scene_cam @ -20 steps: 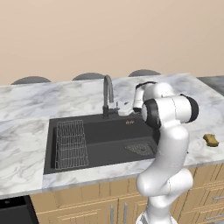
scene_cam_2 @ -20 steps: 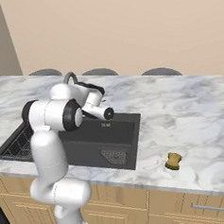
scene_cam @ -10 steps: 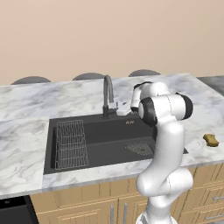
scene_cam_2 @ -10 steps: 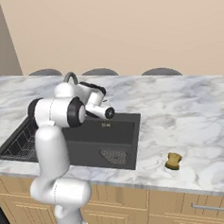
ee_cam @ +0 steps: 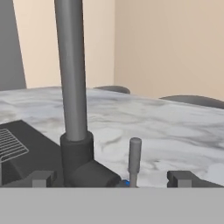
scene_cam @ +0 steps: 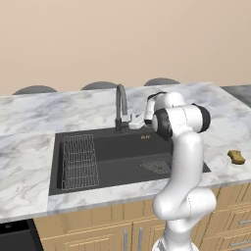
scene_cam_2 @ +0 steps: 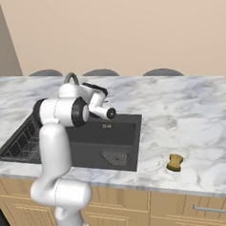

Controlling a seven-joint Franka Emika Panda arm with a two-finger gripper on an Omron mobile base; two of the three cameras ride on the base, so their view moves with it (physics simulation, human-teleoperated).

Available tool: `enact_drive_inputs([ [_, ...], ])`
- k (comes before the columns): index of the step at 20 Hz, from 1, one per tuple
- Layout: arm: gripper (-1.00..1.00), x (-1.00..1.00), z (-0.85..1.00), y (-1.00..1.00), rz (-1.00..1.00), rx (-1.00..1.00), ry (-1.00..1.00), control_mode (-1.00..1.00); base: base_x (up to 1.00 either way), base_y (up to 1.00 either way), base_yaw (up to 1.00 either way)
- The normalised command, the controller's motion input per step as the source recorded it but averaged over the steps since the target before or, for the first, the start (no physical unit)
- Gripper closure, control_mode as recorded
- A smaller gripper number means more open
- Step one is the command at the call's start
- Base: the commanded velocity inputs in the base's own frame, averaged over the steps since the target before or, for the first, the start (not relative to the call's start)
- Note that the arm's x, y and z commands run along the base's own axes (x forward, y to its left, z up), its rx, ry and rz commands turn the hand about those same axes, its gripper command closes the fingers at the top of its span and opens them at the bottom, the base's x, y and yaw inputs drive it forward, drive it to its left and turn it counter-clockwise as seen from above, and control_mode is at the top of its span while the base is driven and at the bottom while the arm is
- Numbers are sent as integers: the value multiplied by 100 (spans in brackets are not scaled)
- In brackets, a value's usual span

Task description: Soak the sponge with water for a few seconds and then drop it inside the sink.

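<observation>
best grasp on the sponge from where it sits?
Probably top-down across its narrow middle. The sponge lies flat on the marble counter, right of the sink, with open counter all round, and its wavy sides pinch inward there. The open hand is at the faucet, far from it.
</observation>
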Motion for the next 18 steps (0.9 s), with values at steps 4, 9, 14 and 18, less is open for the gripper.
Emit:
enact_drive_inputs([
  [4,-100,20,-8,3,0,0,0,-100,0,0,0],
  [9,-100,24,-7,8,0,0,0,-100,0,0,0],
  [14,-100,27,-10,6,0,0,0,-100,0,0,0],
  [18,-100,32,-13,3,0,0,0,-100,0,0,0],
])
